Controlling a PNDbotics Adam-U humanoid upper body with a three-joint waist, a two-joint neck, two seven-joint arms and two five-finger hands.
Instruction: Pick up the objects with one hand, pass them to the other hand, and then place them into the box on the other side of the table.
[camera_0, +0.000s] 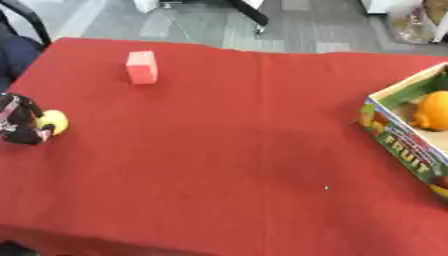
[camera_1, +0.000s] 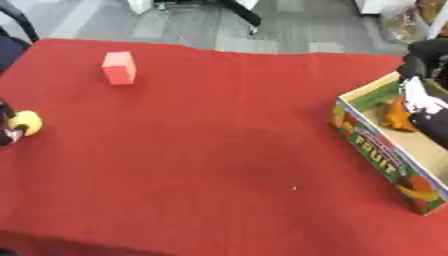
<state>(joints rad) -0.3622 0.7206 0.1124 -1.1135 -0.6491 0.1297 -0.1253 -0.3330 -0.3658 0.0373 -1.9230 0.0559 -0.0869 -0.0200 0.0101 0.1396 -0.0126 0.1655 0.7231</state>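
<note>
At the table's far left edge my left hand (camera_0: 19, 121) is curled against a small round yellow object (camera_0: 54, 121) that sticks out on its right side. A red block (camera_0: 142, 67) stands alone on the red cloth at the back left. The printed fruit box (camera_1: 378, 150) sits at the right edge with an orange object (camera_1: 395, 117) inside it. My right hand (camera_1: 427, 95) hangs over the box, high above the orange object. It neither touches nor holds that object.
A red cloth (camera_0: 227, 150) covers the whole table. A dark chair (camera_0: 17, 45) stands off the back left corner. Grey floor and chair legs lie beyond the far edge.
</note>
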